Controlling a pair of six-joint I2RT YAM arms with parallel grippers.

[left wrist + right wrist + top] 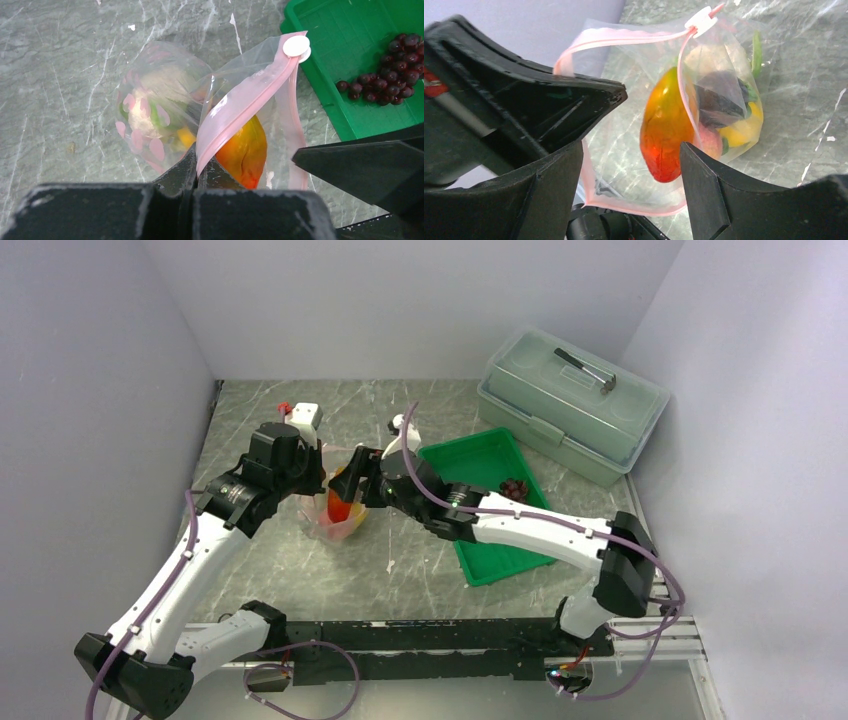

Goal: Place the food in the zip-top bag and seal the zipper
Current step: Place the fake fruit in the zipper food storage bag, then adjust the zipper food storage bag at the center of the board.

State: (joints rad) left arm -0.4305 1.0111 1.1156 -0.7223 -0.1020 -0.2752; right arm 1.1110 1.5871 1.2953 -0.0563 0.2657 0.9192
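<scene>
The clear zip-top bag point(335, 523) stands on the table with its mouth open. My left gripper point(202, 162) is shut on one side of its pink zipper point(245, 97) and holds the mouth up; a white slider point(296, 46) sits at the strip's far end. A red-orange fruit point(664, 135) lies in the bag's mouth. Deeper in the bag are a white-and-green vegetable point(142, 110), a dark purple ball point(719, 97), a yellow-orange fruit point(744, 127) and a pink peach point(710, 142). My right gripper point(629, 185) is open just above the mouth, holding nothing. A dark grape bunch point(392, 60) lies in the green tray.
The green tray point(478, 455) lies right of the bag, under my right arm. A pale green lidded box point(570, 405) stands at the back right. Grey walls close the left, back and right sides. Both grippers crowd the bag's mouth.
</scene>
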